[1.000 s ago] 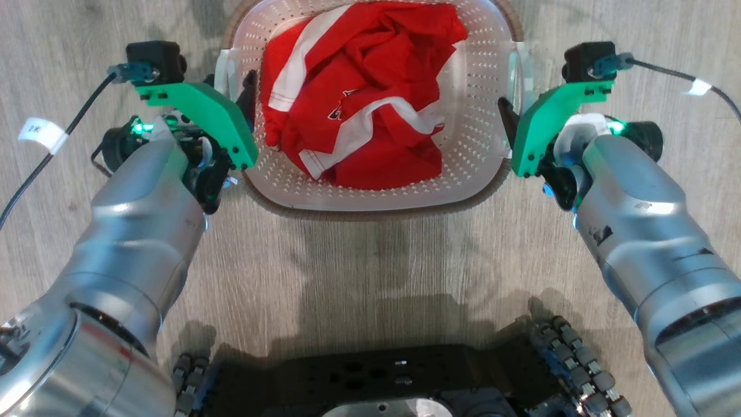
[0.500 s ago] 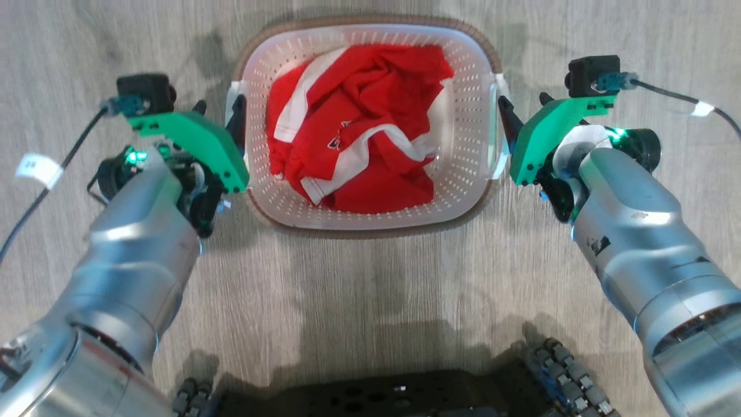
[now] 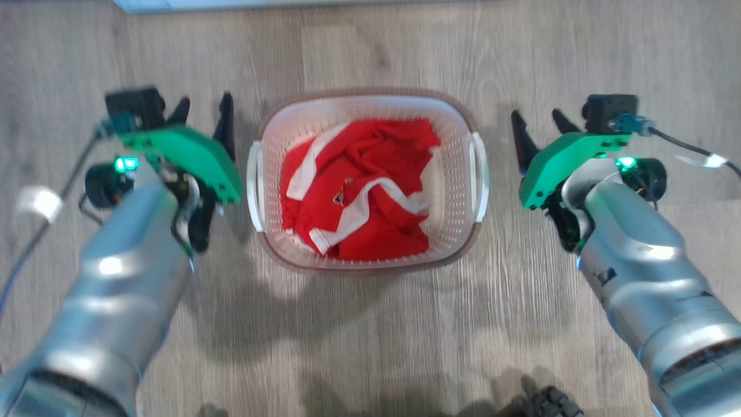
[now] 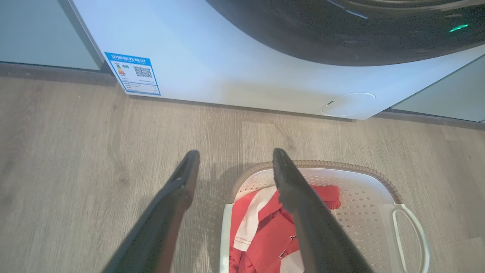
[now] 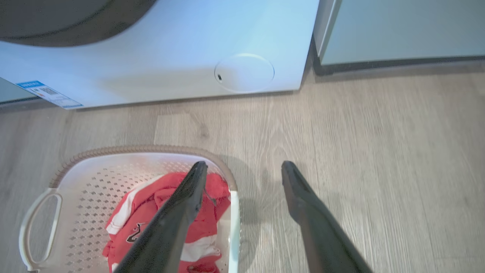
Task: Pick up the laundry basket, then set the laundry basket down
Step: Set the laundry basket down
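Note:
The laundry basket stands on the wooden floor, white and perforated with a brown rim, holding a red garment with white stripes. My left gripper is open beside the basket's left handle, apart from it. On the other side my right gripper is open, clear of the right handle. In the left wrist view the open left gripper hangs above the basket's rim. In the right wrist view the open right gripper is above the basket's rim. Neither holds anything.
A white washing machine with a dark round door stands just beyond the basket, also in the right wrist view. Pale cabinet fronts flank it. My base's wheel shows at the bottom edge. Bare wooden floor lies on both sides of the basket.
The head view has pulled back and up, so the basket looks smaller. Both grippers, whose fingers were at the handles, now stand apart from the basket, still open.

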You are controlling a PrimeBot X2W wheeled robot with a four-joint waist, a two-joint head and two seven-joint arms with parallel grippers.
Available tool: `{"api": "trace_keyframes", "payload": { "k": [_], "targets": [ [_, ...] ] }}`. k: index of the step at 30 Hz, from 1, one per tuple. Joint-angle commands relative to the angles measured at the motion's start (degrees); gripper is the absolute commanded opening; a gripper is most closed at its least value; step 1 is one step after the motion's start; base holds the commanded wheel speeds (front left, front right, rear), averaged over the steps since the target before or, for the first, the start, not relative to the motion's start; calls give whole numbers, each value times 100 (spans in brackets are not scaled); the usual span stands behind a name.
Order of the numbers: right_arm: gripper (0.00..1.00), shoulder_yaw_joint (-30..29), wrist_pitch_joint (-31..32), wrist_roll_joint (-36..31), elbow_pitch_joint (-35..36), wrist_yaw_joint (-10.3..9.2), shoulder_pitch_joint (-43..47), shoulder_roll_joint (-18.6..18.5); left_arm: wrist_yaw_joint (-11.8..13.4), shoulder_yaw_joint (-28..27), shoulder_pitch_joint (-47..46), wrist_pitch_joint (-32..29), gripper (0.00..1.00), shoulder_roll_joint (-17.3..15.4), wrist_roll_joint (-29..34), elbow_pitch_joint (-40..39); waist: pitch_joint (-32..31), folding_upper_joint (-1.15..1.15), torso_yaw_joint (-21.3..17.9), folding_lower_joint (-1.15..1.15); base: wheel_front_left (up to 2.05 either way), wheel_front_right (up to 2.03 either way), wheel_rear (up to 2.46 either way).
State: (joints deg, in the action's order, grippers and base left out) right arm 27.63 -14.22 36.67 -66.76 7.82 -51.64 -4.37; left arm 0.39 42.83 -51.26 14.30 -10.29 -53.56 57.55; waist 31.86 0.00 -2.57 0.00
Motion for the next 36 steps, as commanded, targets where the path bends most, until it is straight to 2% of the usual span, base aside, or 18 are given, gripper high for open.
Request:
{"api": "trace_keyframes", "payload": {
  "k": [1,7,16,25,36],
  "targets": [
    [100,-89,-74,-138,278,-33,290,-35,95,-326,215,69,100,-246,232,-294,-301,0,-5,0,0,0,0],
    [100,-990,-76,-980,1352,-33,935,-125,440,-1314,1068,69,100,-276,1369,-1635,-734,0,14,0,0,0,0],
    [100,-2146,-77,-2197,3146,-33,1945,75,611,-2214,2061,69,100,-148,2660,-3237,-1337,0,63,0,0,0,0],
    [100,-2382,-77,-2646,4135,-33,2468,141,745,-2437,2740,70,100,-142,3257,-4172,-1801,0,102,0,0,0,0],
    [100,-2456,70,-2667,4980,-33,3237,148,956,-2382,3568,-11,100,-269,3341,-4732,-2335,0,101,0,0,0,0]
  ]
}}
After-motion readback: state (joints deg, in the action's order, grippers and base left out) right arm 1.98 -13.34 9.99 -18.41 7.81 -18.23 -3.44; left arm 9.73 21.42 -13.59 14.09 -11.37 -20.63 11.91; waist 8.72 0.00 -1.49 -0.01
